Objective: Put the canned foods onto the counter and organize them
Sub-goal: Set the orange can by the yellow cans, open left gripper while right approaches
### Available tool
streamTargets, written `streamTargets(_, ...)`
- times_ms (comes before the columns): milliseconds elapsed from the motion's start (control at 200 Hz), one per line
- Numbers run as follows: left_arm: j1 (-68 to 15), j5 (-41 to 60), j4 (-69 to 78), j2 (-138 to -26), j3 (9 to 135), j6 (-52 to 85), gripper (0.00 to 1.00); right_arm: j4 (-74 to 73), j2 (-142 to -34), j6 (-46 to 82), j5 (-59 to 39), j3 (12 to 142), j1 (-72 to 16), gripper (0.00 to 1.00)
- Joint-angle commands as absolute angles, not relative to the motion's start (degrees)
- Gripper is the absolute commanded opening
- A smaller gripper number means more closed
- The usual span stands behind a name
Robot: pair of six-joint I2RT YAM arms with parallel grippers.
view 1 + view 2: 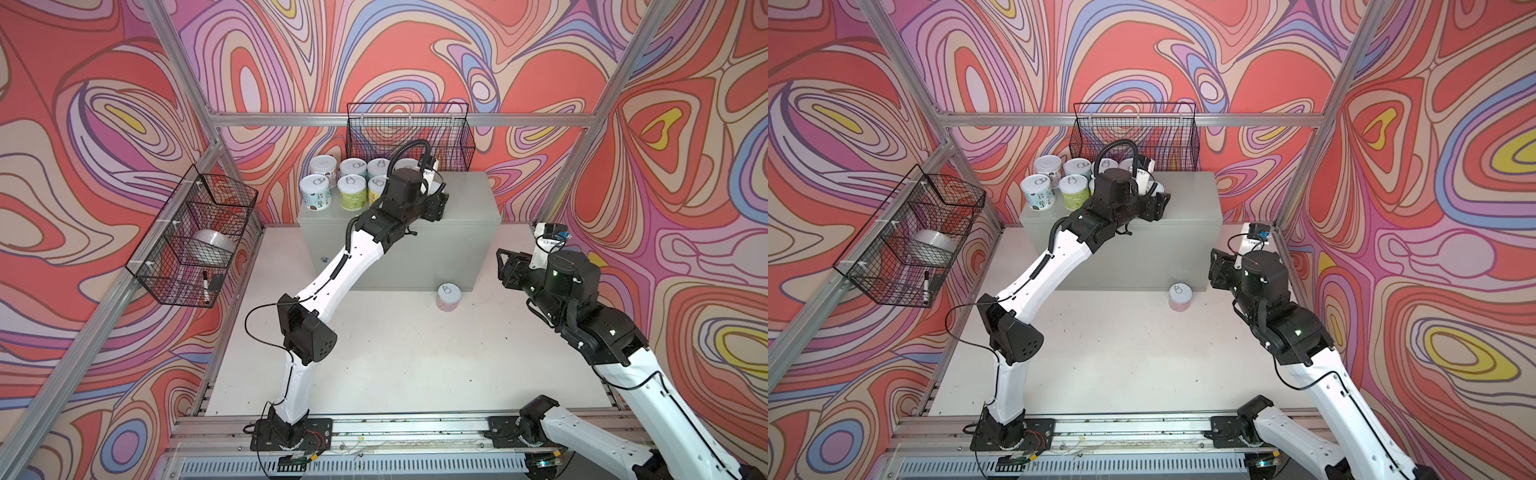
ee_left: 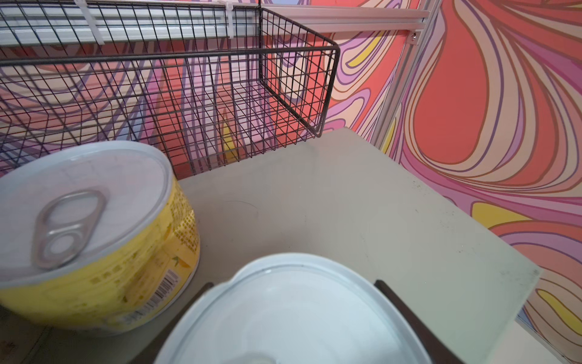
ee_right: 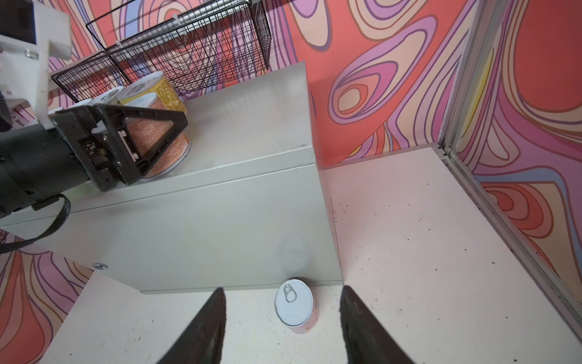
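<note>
Several canned foods (image 1: 352, 192) stand in two rows on the left part of the grey counter (image 1: 465, 199). At the right end of the group, my left gripper (image 2: 293, 283) is shut on an orange-labelled can (image 3: 157, 138) whose base rests on the counter top. A yellow can (image 2: 126, 252) stands right beside it. A pink can (image 1: 448, 297) stands upright on the white table, against the counter's front near its right end. My right gripper (image 3: 282, 289) hangs open above the table, to the right of this can and clear of it.
A black wire basket (image 1: 409, 137) hangs on the back wall just above the counter's rear edge. Another wire basket (image 1: 195, 237), on the left wall, holds a white roll and a marker. The counter's right end (image 2: 346, 205) is bare.
</note>
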State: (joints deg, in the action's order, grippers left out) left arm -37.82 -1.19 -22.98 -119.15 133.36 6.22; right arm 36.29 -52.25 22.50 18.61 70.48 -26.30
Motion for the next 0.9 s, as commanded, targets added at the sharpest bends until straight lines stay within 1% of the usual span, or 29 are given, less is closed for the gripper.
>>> streamTargets(0, -37.8, -1.9, -22.6, -120.4, 136.3, 6.2, 0.66, 34.9, -52.6, 21.7, 19.1, 70.1, -26.3, 0.59)
streamTargets(40, -37.9, -2.0, -22.4, -120.6, 136.5, 6.2, 0.71, 35.0, -52.7, 21.7, 19.2, 70.2, -26.3, 0.59)
streamTargets(75, -37.8, -2.0, -22.3, -120.7, 136.8, 6.2, 0.81, 34.8, -52.7, 21.6, 19.1, 70.2, -26.3, 0.59)
streamTargets(110, -37.8, -2.0, -22.2, -120.8, 137.1, 6.1, 0.86, 34.6, -52.8, 21.5, 19.2, 70.2, -26.3, 0.59)
streamTargets(140, -37.9, -2.0, -22.1, -120.8, 137.3, 6.0, 0.96, 34.5, -52.9, 21.5, 19.1, 70.2, -26.3, 0.59)
streamTargets(160, -37.9, -2.1, -21.9, -120.8, 137.4, 6.0, 0.99, 34.5, -52.9, 21.4, 19.2, 70.2, -26.3, 0.59)
streamTargets(626, -37.9, -3.3, -20.2, -120.5, 141.5, 2.7, 1.00, 30.7, -55.5, 20.0, 18.7, 71.8, -26.3, 0.60)
streamTargets(896, -37.9, -4.0, -19.5, -119.2, 145.2, 0.6, 1.00, 26.6, -62.7, 17.5, 15.4, 77.5, -26.3, 0.59)
